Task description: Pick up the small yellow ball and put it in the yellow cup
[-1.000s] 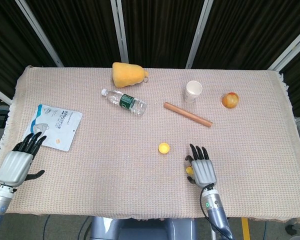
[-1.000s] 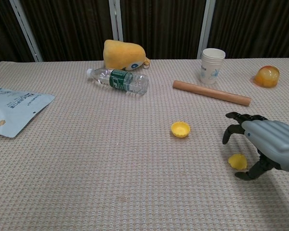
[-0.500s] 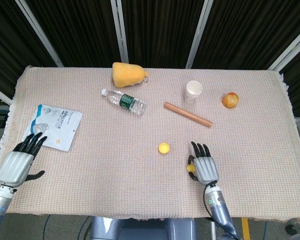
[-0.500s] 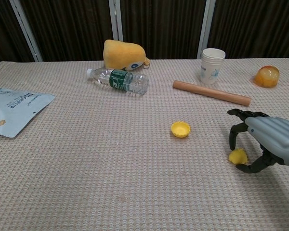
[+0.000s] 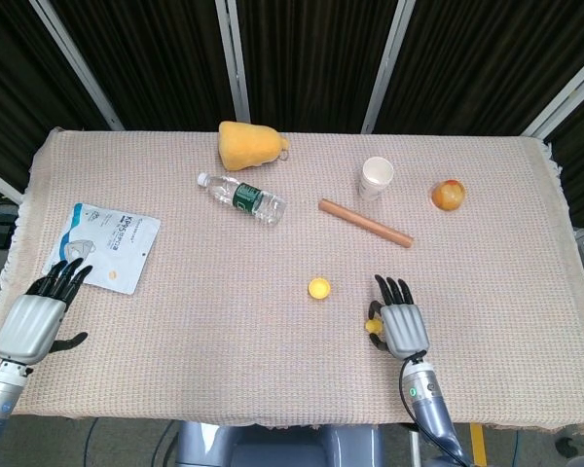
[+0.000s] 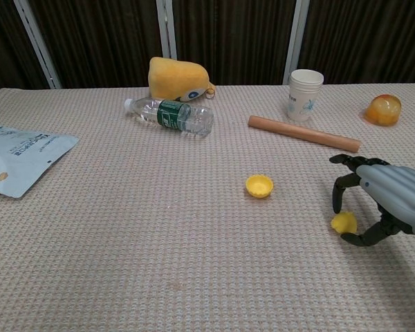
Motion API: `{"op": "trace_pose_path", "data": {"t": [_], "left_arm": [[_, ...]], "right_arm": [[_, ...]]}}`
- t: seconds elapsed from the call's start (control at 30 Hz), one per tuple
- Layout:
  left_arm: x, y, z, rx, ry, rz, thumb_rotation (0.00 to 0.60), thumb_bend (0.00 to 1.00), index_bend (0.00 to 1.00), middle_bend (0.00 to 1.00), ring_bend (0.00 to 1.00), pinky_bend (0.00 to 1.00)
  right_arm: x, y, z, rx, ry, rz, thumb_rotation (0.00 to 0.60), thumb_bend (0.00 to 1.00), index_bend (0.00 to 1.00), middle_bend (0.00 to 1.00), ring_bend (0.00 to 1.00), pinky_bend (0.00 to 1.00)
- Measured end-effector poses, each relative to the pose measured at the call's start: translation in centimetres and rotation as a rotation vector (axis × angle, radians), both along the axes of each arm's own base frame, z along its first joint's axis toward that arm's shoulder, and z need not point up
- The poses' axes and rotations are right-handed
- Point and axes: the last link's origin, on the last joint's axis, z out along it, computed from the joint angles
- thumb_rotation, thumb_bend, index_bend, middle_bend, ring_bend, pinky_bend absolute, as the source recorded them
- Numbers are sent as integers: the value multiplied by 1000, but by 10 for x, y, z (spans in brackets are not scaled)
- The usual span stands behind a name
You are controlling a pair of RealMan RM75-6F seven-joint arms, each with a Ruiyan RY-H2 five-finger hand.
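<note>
The right hand [image 6: 384, 202] is pinching the small yellow ball [image 6: 344, 223] between thumb and fingertip, near the yellow cup [image 6: 259, 185]; no writing is reading clearly.

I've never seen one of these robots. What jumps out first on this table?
Probably the grey right hand near the front right edge, its dark fingers curled around a small yellow ball. Just left of it sits a tiny yellow cup, alone mid-table. At the back, a big yellow plush toy stands beside a lying water bottle.

Yellow ball [image 6: 344, 223] & cup [image 6: 259, 185], beige woven cloth [image 5: 224, 292], orange-ish fruit [image 5: 449, 195].
</note>
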Motion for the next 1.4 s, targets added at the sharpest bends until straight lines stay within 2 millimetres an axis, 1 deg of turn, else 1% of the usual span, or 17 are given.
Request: {"op": "trace_pose_path", "data": {"t": [0.27,0.4,0.53,0.67,0.83,1.03,1.2,1.4], "left_arm": [[0,0,0,-2,2,-2,600,0,0,0,0,243],[0,0,1,6,-1,0,600,0,0,0,0,243],[-1,0,2,14,-8,6,600,0,0,0,0,243],[-2,1,8,41,15,-2,600,0,0,0,0,243],[-7,1,17,102,94,-26,600,0,0,0,0,245],[-14,1,19,105,39,21,600,0,0,0,0,245],[-15,2,17,94,46,18,600,0,0,0,0,246],[-15,2,14,77,39,21,600,0,0,0,0,246]], "right_arm": [[13,-8,7,-28,-16,41,600,194,517,38,0,0],[24,-17,11,-46,-25,64,600,194,518,40,0,0],[37,-26,9,-50,-40,80,600,194,521,42,0,0],[51,-33,3,-43,-45,97,600,194,523,44,0,0],[70,-41,-7,-32,-56,113,600,194,523,45,0,0],[84,-46,-22,-8,-40,138,600,194,523,46,0,0],[93,-52,-31,2,-32,157,600,193,523,47,0,0],[95,-60,-37,6,-23,159,600,194,523,47,0,0]]}}
